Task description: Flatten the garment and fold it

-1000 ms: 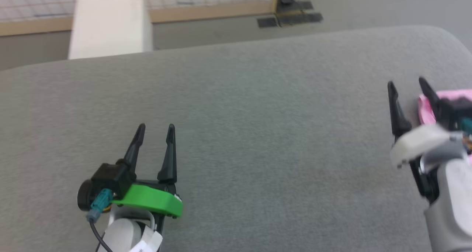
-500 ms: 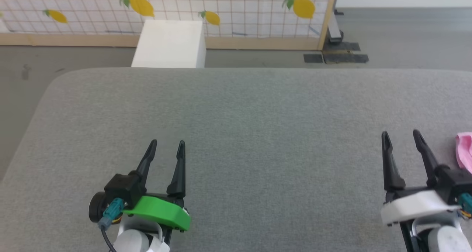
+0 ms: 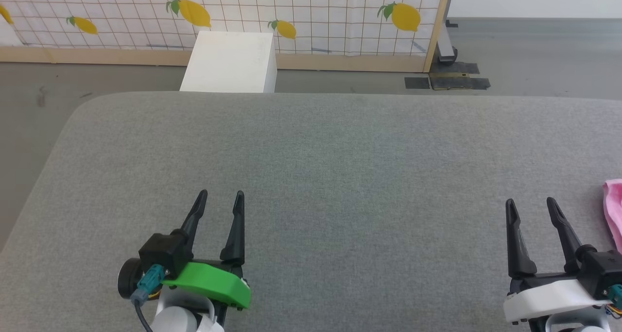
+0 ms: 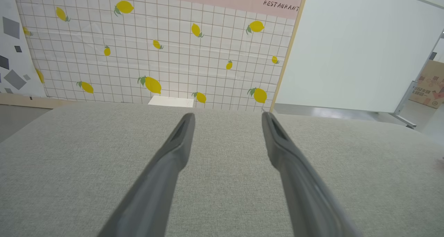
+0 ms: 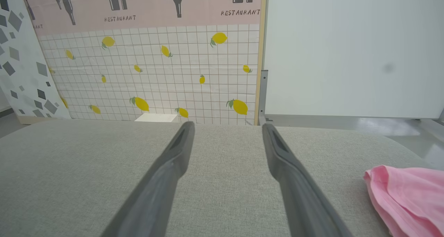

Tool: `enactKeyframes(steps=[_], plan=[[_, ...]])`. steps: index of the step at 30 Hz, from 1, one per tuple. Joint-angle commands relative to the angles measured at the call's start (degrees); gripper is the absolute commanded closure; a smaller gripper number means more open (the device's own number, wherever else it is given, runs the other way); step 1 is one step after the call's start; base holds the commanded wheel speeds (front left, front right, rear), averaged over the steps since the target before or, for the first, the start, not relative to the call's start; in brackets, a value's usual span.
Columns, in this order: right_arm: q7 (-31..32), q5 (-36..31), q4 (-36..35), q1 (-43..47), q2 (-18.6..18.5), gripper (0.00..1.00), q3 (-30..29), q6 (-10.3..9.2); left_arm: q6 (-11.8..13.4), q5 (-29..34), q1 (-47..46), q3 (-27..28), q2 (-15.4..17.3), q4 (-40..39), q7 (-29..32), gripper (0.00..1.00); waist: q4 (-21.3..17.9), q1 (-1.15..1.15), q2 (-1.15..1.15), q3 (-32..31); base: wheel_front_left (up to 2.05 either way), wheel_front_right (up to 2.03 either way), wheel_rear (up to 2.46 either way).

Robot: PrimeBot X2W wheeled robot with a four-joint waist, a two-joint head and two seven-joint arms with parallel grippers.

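While left gripper point(image 3: 221, 194) and right gripper point(image 3: 529, 201) hover spread wide, empty, over the grey fabric surface point(image 3: 340, 152), the folded light-pink knit garment point(image 5: 409, 195) lies near the right one's outer side, so folding looks done: next, stay in place, close both grippers on nothing.

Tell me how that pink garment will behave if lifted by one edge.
Likely floppy: the garment lies in soft folds, so it should drape. Probably light, being thin cloth. Pushed, it may bunch up on the textured grey surface.
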Motion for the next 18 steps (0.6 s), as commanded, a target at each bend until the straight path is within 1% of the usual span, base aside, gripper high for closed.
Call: enactKeyframes(steps=[1,15,16,18], plan=[[-0.07,0.45,-0.23,0.39,0.16,0.0,0.29,-0.1,0.29,-0.49,0.84,0.08,-0.26,0.27,-0.21,0.0,-0.08,0.01,0.0,0.05,0.0,0.0,0.0],[0.47,1.25,0.92,-0.1,0.17,0.0,0.21,-0.1,0.57,-1.02,0.66,-0.11,-0.27,1.36,-0.21,0.0,-0.46,0.01,0.0,0.17,0.0,0.0,0.0],[0.51,0.96,0.87,0.01,0.01,1.0,0.21,0.0,0.31,-0.48,0.0,-0.15,-0.02,1.39,0.0,1.0,-0.47,0.01,0.0,0.17,0.0,0.0,0.0],[0.53,0.95,0.85,0.01,0.0,1.0,0.2,0.0,0.3,-0.44,-0.03,-0.18,0.01,1.4,0.09,1.0,-0.47,0.01,0.0,0.16,0.0,0.0,0.0]])
